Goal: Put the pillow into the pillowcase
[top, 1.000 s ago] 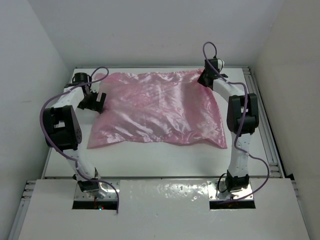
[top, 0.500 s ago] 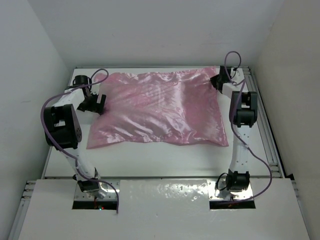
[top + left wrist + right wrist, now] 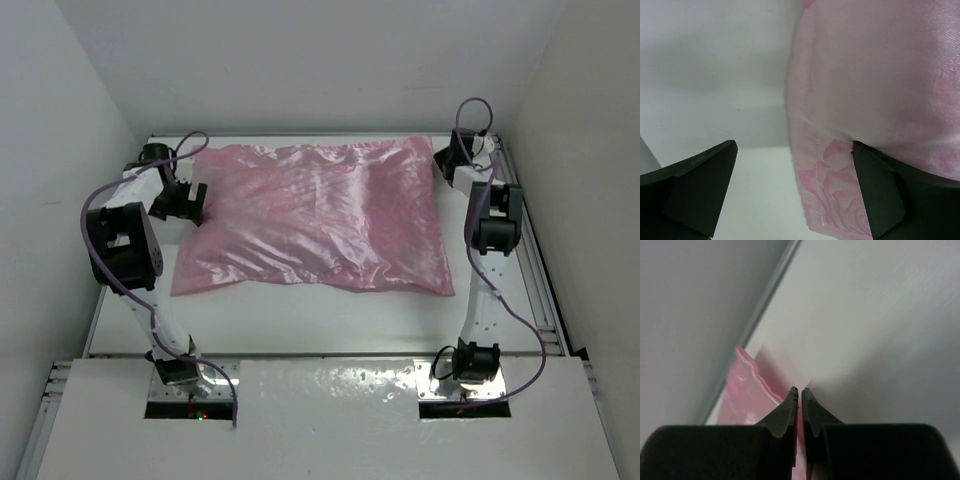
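Note:
The pink satin pillowcase [image 3: 315,215] lies spread and puffed across the white table. The pillow is hidden; no cream cushion shows in any view. My left gripper [image 3: 185,203] is open at the pillowcase's left edge. In the left wrist view the fabric's hemmed edge [image 3: 820,165] hangs between the wide-apart fingers of the left gripper [image 3: 795,192], against the right one. My right gripper [image 3: 447,160] is at the far right corner. In the right wrist view the right gripper [image 3: 800,392] is nearly shut beside the pillowcase's edge, holding nothing.
A metal rail [image 3: 520,215] runs along the table's right edge close to the right arm. White walls enclose the table on the left, back and right. The table's near strip [image 3: 300,320] is bare white in front of the pillowcase.
My right gripper moved right toward the table's far right corner, drawing the pillowcase's corner with it. My left gripper shifted slightly left and away along the left edge.

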You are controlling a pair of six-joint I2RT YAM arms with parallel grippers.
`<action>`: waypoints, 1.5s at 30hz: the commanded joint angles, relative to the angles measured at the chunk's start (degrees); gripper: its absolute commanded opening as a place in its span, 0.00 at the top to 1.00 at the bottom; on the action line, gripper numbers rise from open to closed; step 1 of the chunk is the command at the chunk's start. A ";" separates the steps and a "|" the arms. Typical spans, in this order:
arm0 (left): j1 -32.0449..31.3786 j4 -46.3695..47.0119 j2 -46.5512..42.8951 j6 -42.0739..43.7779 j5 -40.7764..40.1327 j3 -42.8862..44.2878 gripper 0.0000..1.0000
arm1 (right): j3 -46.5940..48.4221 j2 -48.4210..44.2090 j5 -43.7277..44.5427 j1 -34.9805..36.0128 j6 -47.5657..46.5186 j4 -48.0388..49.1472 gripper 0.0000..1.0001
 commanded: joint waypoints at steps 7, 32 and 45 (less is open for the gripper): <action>1.98 -1.10 -7.30 -0.72 5.54 4.61 0.00 | -32.15 -31.52 -4.26 3.69 -22.96 1.77 0.90; 11.92 5.76 -18.83 -0.90 1.76 -3.83 0.00 | -43.70 -40.23 -11.99 -5.28 -15.75 -11.84 1.00; 15.35 9.27 -19.61 -1.43 0.35 -0.58 0.00 | -49.24 -68.09 -2.32 -8.87 -27.80 -35.37 0.01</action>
